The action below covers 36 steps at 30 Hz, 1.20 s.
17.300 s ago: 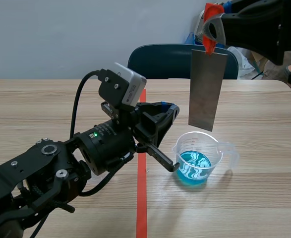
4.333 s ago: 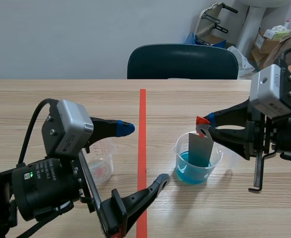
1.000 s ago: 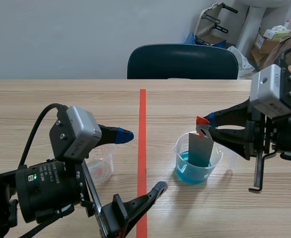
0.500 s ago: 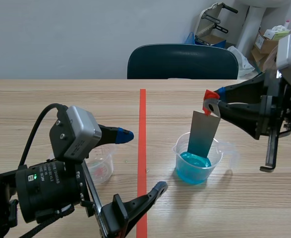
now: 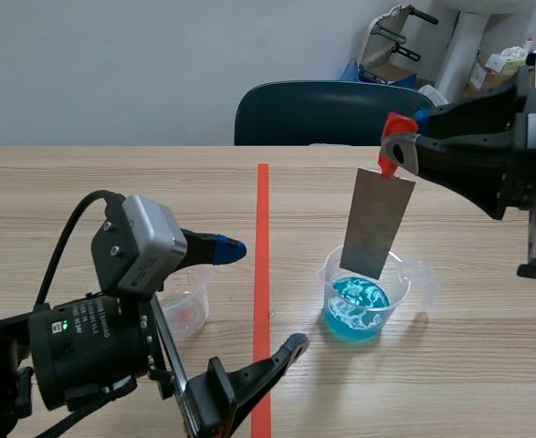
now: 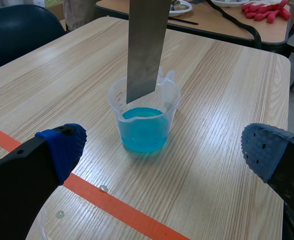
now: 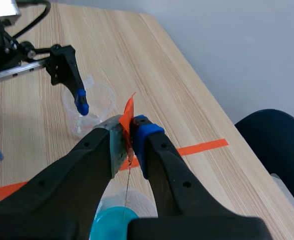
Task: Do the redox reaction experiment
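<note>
Two cups on the wooden surface (image 5: 85, 182), one on each side of the red tape line (image 5: 262, 210). Toward the right edge, well in from the far edge: a clear cup (image 5: 366, 287) with blue water (image 5: 357, 306) in the bottom. Toward the left edge, close to the left arm: a small cup (image 5: 187, 306), clear too, with a bit of pink inside.

Up over the cup, the right pincer (image 5: 397, 153), pressed tight on the top end of a thin grey plate (image 5: 375, 224). Pinched along with it, an orange tab (image 5: 395, 126) sticking up out of the grip. Below that, the plate hanging down and leaning a little, top end tipped toward the right edge of the surface. Low end inside the mouth of the cup, at or just above the blue water; hard to tell if touching. Pale swirls on top of the blue water.

Low on the left side, the left pincer (image 5: 263, 297), spread wide and holding nothing. One blue pad (image 5: 229, 248) just beside or over the small cup; cannot tell which. The other finger down by the tape line, toward the near edge. Aimed across the line at the cup, and apart from it.

Past the far edge, a dark blue chair (image 5: 331, 114).
</note>
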### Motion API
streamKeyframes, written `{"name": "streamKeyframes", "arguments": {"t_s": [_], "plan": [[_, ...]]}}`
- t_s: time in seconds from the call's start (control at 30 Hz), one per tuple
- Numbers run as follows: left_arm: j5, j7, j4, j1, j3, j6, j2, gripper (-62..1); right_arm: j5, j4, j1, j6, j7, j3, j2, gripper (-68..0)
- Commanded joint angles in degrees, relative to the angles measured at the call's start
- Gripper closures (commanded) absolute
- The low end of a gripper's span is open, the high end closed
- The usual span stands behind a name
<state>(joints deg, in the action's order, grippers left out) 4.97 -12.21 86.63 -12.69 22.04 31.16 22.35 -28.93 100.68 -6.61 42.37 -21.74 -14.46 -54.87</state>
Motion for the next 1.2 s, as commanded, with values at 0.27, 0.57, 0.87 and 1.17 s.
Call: {"name": "streamKeyframes", "arguments": {"t_s": [0.27, 0.57, 0.87, 1.17], "plan": [[0.72, -0.79, 0.66, 0.17, 0.11, -0.13, -0.39, -62.3, -8.13, 6.25, -1.33, 0.35, 7.87, 5.88, -2.21, -0.6], [0.72, -0.79, 0.66, 0.17, 0.11, -0.13, -0.39, -62.3, -17.05, 10.95, -1.33, 0.35, 19.12, 9.97, -2.27, -0.6], [0.72, -0.79, 0.66, 0.17, 0.11, -0.13, -0.42, -62.3, -23.17, 14.51, -1.31, 0.35, 25.9, 14.47, -2.27, -0.6], [0.74, -0.81, 0.66, 0.17, 0.11, -0.13, -0.42, -62.3, -26.03, 15.58, -1.31, 0.35, 29.42, 14.67, -2.27, -0.6]]}}
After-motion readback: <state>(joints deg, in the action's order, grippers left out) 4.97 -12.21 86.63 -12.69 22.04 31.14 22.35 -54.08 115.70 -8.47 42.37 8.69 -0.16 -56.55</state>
